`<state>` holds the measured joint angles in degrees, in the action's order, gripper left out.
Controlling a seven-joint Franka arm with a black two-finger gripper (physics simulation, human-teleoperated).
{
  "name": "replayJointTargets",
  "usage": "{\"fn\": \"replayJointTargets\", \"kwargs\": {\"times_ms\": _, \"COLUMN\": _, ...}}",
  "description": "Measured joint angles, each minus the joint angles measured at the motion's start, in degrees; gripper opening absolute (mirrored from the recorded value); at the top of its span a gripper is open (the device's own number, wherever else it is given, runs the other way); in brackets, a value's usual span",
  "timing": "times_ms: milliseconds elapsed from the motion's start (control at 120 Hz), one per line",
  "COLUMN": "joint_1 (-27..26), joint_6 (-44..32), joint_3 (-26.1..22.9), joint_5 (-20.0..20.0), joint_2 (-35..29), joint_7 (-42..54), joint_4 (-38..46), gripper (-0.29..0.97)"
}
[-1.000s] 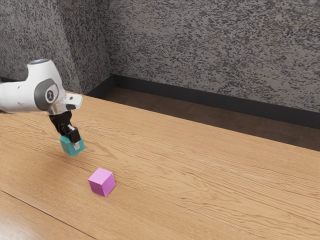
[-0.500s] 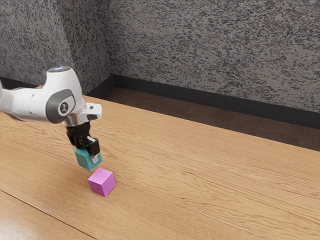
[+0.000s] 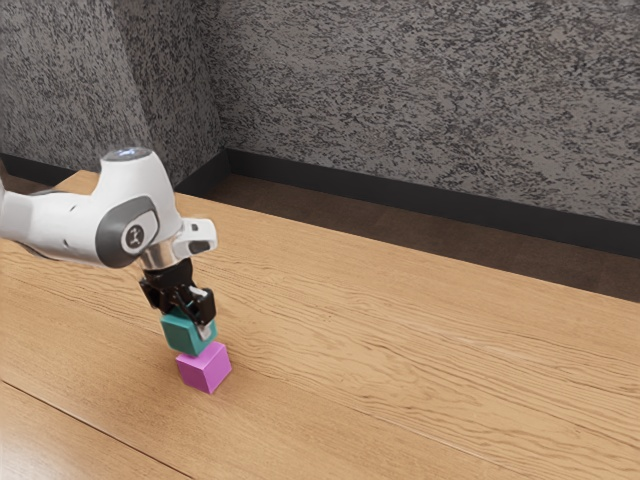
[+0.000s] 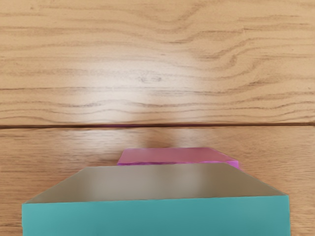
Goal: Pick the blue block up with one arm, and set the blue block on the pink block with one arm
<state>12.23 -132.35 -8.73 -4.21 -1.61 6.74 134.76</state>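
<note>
The teal-blue block (image 3: 186, 334) hangs just above the pink block (image 3: 204, 365), which rests on the wooden table (image 3: 420, 350). My gripper (image 3: 189, 322) is shut on the blue block, its black fingers clamping it from two sides. From this angle I cannot tell whether the two blocks touch. In the wrist view the blue block (image 4: 155, 206) looms large right under my hand, and a strip of the pink block (image 4: 177, 155) peeks out beyond it.
The table stretches wide toward the exterior view's right. A seam in its top runs close below the pink block. A speckled grey wall (image 3: 430, 90) and dark baseboard stand behind the table.
My arm has carried the blue block toward the exterior view's right and down, from beside the pink block to directly over it. The pink block has not moved.
</note>
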Motion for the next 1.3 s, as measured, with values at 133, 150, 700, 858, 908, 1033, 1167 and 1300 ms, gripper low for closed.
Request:
{"fn": "replayJointTargets", "kwargs": {"times_ms": 133, "joint_1": -0.1, "joint_6": -0.3, "joint_3": -0.5, "joint_5": 0.1, "joint_2": -0.4, "joint_7": 0.0, "joint_4": 0.3, "gripper": 0.38}}
{"fn": "replayJointTargets", "kwargs": {"times_ms": 150, "joint_1": 0.0, "joint_6": -0.4, "joint_3": -0.5, "joint_5": 0.1, "joint_2": -0.5, "joint_7": 0.1, "joint_4": 0.4, "gripper": 0.38}}
{"fn": "replayJointTargets", "kwargs": {"times_ms": 700, "joint_1": 0.7, "joint_6": -1.1, "joint_3": -1.6, "joint_5": -0.1, "joint_2": -2.2, "joint_7": 4.0, "joint_4": 2.7, "gripper": 0.38}}
{"fn": "replayJointTargets", "kwargs": {"times_ms": 858, "joint_1": 0.8, "joint_6": -1.3, "joint_3": -3.5, "joint_5": -0.3, "joint_2": -2.5, "joint_7": 4.5, "joint_4": 2.7, "gripper": 0.38}}
{"fn": "replayJointTargets", "kwargs": {"times_ms": 908, "joint_1": 0.4, "joint_6": -1.3, "joint_3": -3.7, "joint_5": -0.4, "joint_2": -2.5, "joint_7": 4.6, "joint_4": 2.8, "gripper": 0.38}}
{"fn": "replayJointTargets", "kwargs": {"times_ms": 1033, "joint_1": 0.4, "joint_6": -1.4, "joint_3": -3.8, "joint_5": -0.5, "joint_2": -2.6, "joint_7": 4.9, "joint_4": 2.9, "gripper": 0.38}}
{"fn": "replayJointTargets", "kwargs": {"times_ms": 1167, "joint_1": 0.7, "joint_6": -1.4, "joint_3": -3.7, "joint_5": -0.6, "joint_2": -3.0, "joint_7": 5.1, "joint_4": 3.6, "gripper": 0.38}}
{"fn": "replayJointTargets", "kwargs": {"times_ms": 1300, "joint_1": 0.7, "joint_6": -1.5, "joint_3": -3.7, "joint_5": -0.7, "joint_2": -3.4, "joint_7": 5.2, "joint_4": 3.9, "gripper": 0.38}}
